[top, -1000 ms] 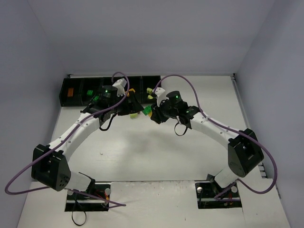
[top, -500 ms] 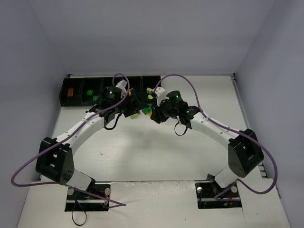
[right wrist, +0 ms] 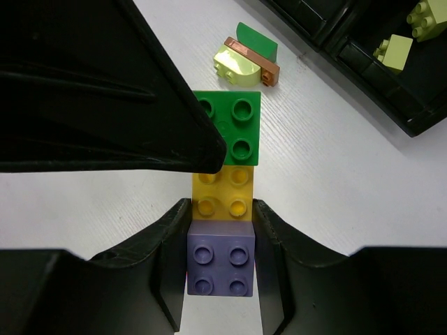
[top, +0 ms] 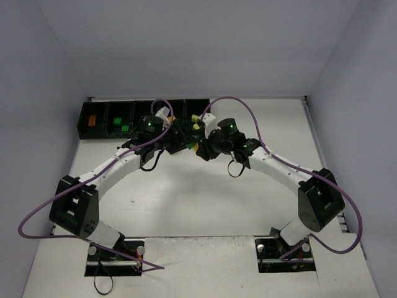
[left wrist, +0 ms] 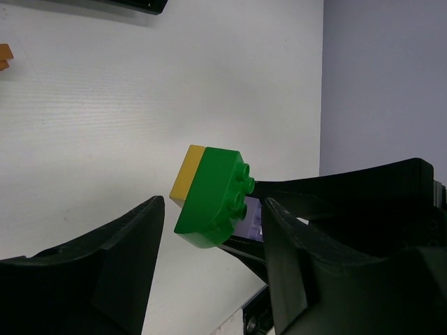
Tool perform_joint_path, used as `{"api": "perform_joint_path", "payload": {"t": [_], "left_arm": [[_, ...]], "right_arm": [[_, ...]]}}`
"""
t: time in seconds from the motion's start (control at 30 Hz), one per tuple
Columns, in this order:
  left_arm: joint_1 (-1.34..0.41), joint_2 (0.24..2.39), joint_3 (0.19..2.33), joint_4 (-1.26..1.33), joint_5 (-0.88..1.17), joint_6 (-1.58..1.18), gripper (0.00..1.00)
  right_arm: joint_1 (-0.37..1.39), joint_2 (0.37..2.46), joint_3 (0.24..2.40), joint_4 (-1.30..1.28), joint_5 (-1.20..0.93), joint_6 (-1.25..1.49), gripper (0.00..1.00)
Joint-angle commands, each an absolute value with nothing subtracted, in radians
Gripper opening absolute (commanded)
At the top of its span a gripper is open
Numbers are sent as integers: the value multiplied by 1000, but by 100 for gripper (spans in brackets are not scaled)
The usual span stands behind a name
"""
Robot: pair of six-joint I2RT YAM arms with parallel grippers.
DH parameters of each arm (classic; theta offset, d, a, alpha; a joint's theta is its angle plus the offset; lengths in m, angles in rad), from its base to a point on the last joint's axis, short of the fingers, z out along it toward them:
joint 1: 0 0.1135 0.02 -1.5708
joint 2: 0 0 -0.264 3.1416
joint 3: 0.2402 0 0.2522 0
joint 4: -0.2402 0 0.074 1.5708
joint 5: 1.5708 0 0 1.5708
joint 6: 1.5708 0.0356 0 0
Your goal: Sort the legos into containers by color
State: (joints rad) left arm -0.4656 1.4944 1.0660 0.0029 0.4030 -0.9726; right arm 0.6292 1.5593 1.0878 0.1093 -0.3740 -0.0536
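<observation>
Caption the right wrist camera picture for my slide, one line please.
Right gripper grips a lilac-yellow-green brick stack, a left gripper finger beside its green end, bins behind.

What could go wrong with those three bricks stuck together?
The left gripper straddles the green brick but looks not quite closed; closing off-centre, it could slip off. The right gripper pinches mainly the lilac brick, so a pull might drag the yellow brick along or tug the whole stack loose.
</observation>
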Motion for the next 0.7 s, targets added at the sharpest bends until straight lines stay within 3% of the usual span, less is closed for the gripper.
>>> {"api": "perform_joint_path", "payload": {"t": [0.0,0.43,0.67], "left_arm": [[-471,1485,1077,104,410,-999,51],[-471,1485,1069,112,436,-1032,11],[-471,1483,1058,80,451,-1057,9]], "right_arm": [[635,1503,1100,183,-396,-46,0],[635,1509,1078,193,-353,-38,0],[635,1509,1057,213,-279,-25,0]]}}
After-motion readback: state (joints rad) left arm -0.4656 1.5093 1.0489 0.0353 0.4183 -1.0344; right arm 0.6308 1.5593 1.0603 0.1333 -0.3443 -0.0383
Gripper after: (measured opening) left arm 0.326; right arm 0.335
